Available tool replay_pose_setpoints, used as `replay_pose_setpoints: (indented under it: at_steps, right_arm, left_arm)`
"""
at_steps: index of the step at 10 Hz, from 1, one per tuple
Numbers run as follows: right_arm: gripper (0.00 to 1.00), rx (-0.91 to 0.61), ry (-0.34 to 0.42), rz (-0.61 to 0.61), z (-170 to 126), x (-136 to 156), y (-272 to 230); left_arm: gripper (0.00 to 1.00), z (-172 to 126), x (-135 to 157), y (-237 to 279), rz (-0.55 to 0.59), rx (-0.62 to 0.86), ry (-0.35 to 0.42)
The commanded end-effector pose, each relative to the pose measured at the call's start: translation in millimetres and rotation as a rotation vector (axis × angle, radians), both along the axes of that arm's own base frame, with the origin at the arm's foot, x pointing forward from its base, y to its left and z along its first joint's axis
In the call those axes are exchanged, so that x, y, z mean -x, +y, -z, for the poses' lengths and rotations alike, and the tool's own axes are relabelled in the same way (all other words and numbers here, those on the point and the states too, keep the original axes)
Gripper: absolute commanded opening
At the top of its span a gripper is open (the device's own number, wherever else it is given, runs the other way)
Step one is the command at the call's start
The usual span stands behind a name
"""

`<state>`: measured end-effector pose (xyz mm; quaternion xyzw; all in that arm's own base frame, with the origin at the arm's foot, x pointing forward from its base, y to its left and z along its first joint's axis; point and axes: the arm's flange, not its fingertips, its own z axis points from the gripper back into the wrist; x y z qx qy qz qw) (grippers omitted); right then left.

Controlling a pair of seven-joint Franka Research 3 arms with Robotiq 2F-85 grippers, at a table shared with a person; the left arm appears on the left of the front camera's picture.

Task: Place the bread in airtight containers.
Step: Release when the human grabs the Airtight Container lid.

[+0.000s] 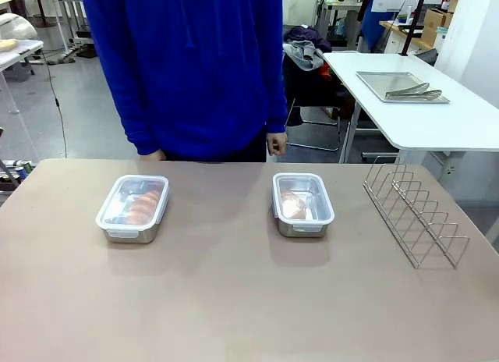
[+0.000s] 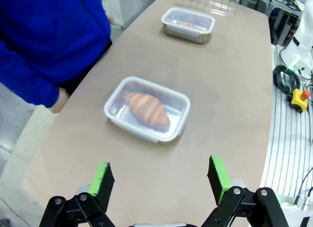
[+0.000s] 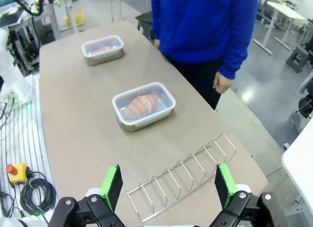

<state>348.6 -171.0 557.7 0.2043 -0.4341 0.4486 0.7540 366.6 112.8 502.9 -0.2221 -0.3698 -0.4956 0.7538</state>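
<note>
A: Where's the bread?

B: Lidded already. One golden-brown ridged croissant point(image 2: 146, 109) inside a small shiny steel container with a clear plastic lid point(image 2: 147, 108), straight ahead of the left gripper point(image 2: 161, 182), well apart from its green-padded fingers point(image 2: 102, 179). Long axis slanting across the line of those fingers.

A: And the second?

B: Another croissant point(image 3: 140, 105) in a matching lidded steel container point(image 3: 144, 105), ahead of the right gripper point(image 3: 168, 185), beyond a wire rack point(image 3: 183, 175) lying just past its fingers point(image 3: 113, 184).

A: Fingers?

B: Spread wide on both sides, holding nothing.

A: Nearer arm?

B: Each nearest its own container; probably nothing left to grasp.

A: Anything extra from the front?

B: Both containers side by side on the brown tabletop point(image 1: 234, 299), a person in a blue top point(image 1: 191, 65) standing behind, hands hanging clear.
</note>
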Motion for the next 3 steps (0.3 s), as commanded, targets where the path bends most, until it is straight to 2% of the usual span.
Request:
replay_pose_setpoints:
  at_steps: [1, 3]
  right_arm:
    - [1.0, -0.016, -0.012, -0.001, -3.6, -2.0, 0.1]
    - [1.0, -0.016, -0.012, -0.001, -3.6, -2.0, 0.1]
  left_arm:
    - [1.0, 0.9, -0.1, -0.6, 0.015, 0.014, -0.024]
    - [1.0, 0.9, -0.1, -0.6, 0.015, 0.014, -0.024]
